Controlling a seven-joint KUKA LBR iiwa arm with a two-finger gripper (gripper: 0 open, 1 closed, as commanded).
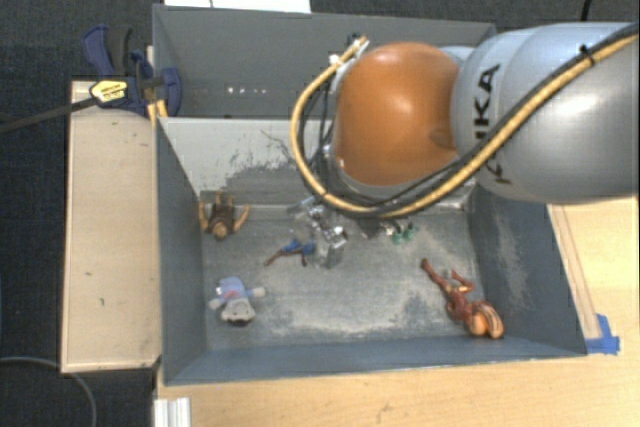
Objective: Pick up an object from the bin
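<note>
My gripper hangs low near the middle of the bin floor, mostly hidden under the arm's orange cover. Just beside and below its metal tips lies a small blue and dark figure with a thin reddish piece sticking out to its left; whether the tips touch it I cannot tell. A small green thing peeks out to the right of the gripper, under the cover's edge.
A brown animal figure lies at the left near the back wall. A pale blue and white plush toy rests at the front left. An orange-red long toy lies at the front right.
</note>
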